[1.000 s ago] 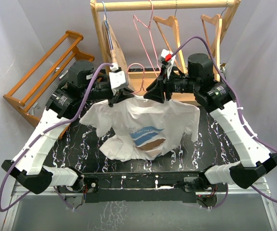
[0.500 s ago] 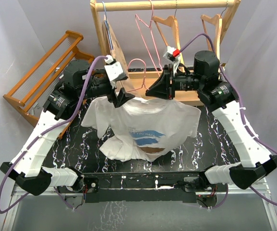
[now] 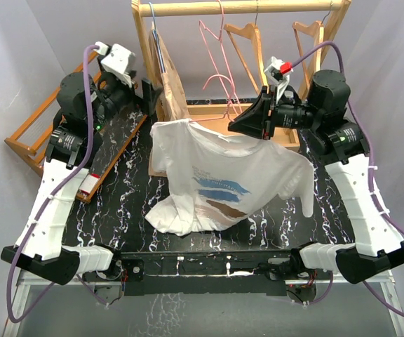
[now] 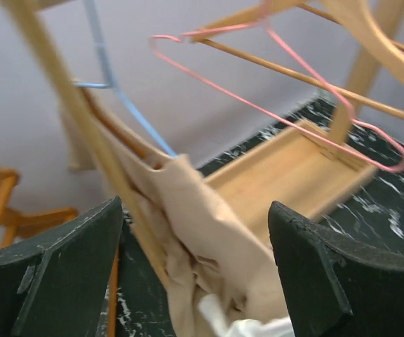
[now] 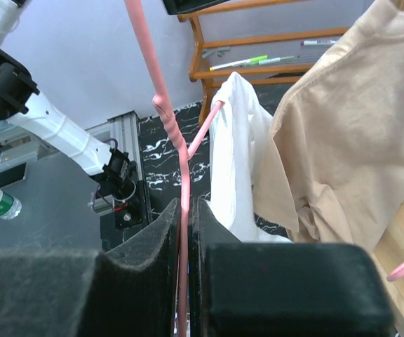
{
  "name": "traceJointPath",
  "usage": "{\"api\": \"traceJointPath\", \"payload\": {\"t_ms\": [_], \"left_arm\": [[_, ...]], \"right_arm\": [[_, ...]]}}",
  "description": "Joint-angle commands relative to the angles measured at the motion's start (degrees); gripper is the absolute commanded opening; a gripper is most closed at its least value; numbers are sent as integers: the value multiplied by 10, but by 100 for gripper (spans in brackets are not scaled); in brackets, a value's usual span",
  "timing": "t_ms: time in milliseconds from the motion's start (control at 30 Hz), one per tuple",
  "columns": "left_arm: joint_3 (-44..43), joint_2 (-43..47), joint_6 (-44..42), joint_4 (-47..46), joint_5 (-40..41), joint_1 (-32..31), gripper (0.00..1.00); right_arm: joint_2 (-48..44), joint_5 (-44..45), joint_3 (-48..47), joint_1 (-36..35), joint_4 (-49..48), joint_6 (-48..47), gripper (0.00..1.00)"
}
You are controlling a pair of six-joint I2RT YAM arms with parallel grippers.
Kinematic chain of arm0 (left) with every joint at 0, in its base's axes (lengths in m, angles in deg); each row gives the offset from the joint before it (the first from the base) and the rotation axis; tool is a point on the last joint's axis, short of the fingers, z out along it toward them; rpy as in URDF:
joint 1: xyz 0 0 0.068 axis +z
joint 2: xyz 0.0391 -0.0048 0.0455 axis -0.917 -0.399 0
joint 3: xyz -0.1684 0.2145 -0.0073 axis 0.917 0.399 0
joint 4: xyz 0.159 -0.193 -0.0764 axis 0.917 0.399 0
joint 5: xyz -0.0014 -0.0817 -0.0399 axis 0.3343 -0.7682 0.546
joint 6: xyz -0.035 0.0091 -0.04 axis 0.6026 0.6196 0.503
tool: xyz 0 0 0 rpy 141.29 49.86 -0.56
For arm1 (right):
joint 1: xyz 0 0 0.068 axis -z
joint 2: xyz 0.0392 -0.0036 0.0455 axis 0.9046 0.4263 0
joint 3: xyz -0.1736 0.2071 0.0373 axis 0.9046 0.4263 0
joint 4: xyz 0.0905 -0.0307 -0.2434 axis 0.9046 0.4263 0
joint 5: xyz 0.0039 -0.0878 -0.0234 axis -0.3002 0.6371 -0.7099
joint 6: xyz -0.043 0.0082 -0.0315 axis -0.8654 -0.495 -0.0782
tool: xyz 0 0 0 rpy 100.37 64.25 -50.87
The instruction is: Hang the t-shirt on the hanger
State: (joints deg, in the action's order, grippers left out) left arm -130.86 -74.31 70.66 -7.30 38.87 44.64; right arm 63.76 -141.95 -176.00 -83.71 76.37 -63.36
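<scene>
Shirt and hanger sit together in the middle of the overhead view. The white t-shirt with its blue print is lifted at the collar and shoulders, one shoulder propped up near the foot of the wooden rack. Its lower part lies bunched on the black marbled table toward the bottom centre.

The pink hanger shows its curved hook just above the shirt's neck, in the upper middle of that view. The right gripper comes in from the right of the frame at the shirt's collar. Its own camera shows the two dark fingers pressed together on the thin pink wire, which runs up out of the jaws. One branch of the wire slants off into the white cloth.

The left gripper is up in the upper left of the overhead view, beside the rack's left post and well apart from the shirt. Its fingers stand wide apart with nothing between them. Through the gap you see a beige garment hanging on a blue hanger, and a sliver of white cloth at the bottom edge.

Two pale wooden hangers hang on the rack's top rail at the upper right. An orange wooden frame leans at the left edge of the table.
</scene>
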Motion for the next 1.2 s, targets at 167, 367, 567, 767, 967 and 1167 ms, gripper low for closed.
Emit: {"api": "traceJointPath", "payload": {"t_ms": [167,367,567,767,967,1167], "left_arm": [[27,17,21,-78,147,29,82],[57,23,18,-96,169,31,82],[74,23,11,-115,230,37,81],[65,15,20,-97,255,48,81],[56,6,19,-87,257,56,81],[51,-6,22,-89,250,59,81]], "right_arm": [[9,-70,-115,29,-59,54,8],[23,-115,-149,48,-189,172,8],[42,-135,-175,77,-313,268,8],[41,-79,-185,117,-189,157,8],[26,-67,-187,131,-130,116,8],[15,-83,-205,139,-72,107,8]]}}
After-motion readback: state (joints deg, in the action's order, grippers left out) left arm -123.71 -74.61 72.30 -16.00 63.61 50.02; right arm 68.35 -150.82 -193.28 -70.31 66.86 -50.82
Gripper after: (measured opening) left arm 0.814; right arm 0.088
